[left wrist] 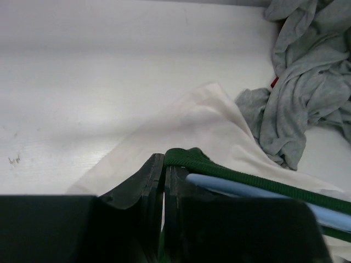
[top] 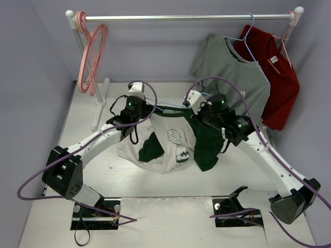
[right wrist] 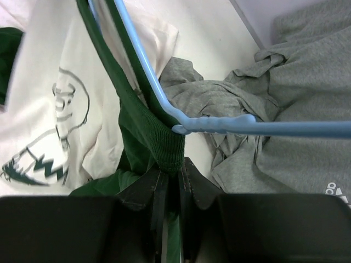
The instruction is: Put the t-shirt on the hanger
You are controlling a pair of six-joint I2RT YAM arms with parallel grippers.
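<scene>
The off-white t-shirt (top: pixel 173 142) with dark green sleeves and a cartoon face hangs lifted between both arms above the table. My left gripper (top: pixel 150 107) is shut on the green collar rib (left wrist: pixel 219 167) at the shirt's left. My right gripper (top: pixel 190 106) is shut on the green collar rib (right wrist: pixel 164 148) at the right. The light-blue hanger (right wrist: pixel 219 126) runs through the neck opening, its wire beside my right fingertips; it also shows in the left wrist view (left wrist: pixel 263 192). Most of the hanger is hidden inside the shirt in the top view.
A rail (top: pixel 186 17) spans the back. Pink hangers (top: pixel 92 57) hang at its left. A grey t-shirt (top: pixel 235 72) and a red t-shirt (top: pixel 276 72) hang at its right; the grey one drapes onto the table (left wrist: pixel 82 93) behind the lifted shirt.
</scene>
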